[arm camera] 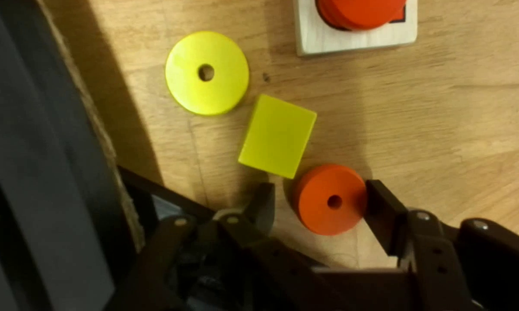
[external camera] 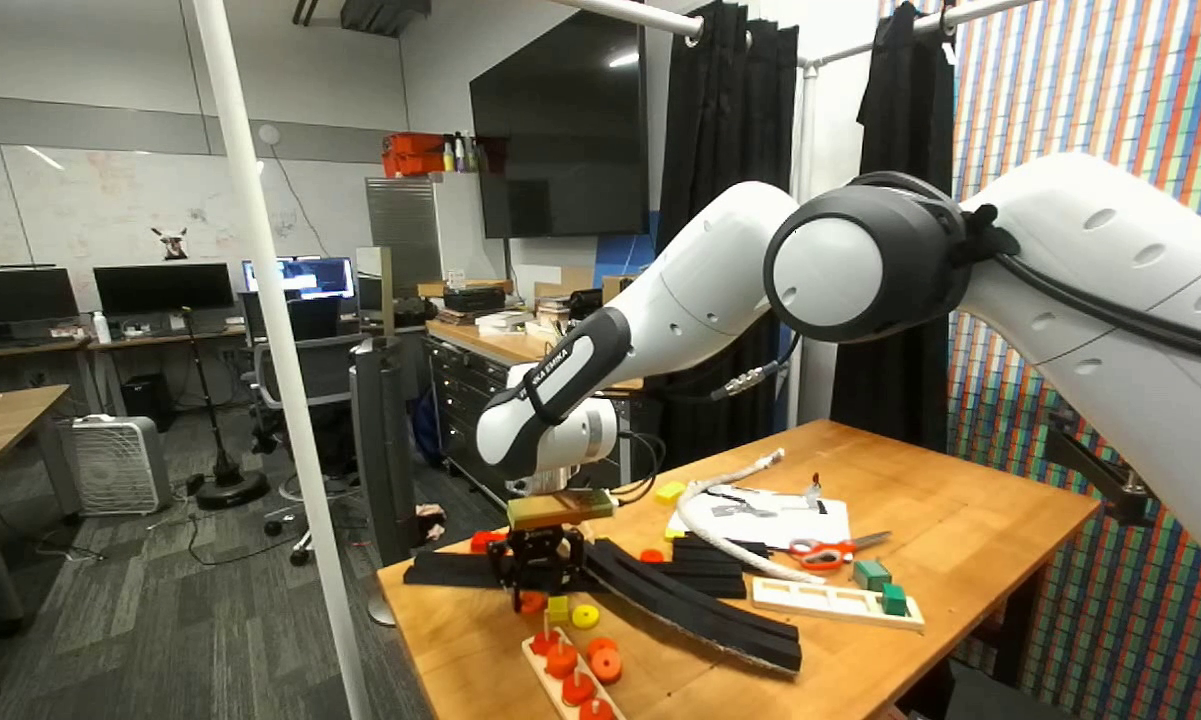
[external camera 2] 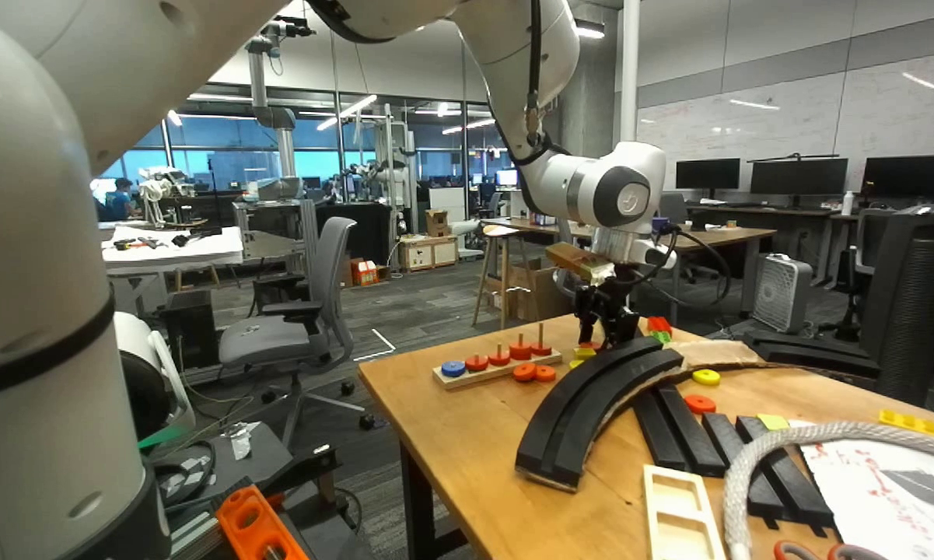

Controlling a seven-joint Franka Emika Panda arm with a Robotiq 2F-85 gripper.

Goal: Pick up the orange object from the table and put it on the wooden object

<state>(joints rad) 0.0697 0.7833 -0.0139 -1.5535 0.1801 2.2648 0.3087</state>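
The gripper (arm camera: 321, 206) gapes wider than the orange disc (arm camera: 320, 201), holding nothing; the disc lies between its fingers (arm camera: 384, 218), I'd say touching the wrist view's three-o'clock one.

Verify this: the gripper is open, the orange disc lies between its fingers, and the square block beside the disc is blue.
Wrong colour: the wrist view shows the square block yellow. The gripper is open, the orange disc between its fingers.
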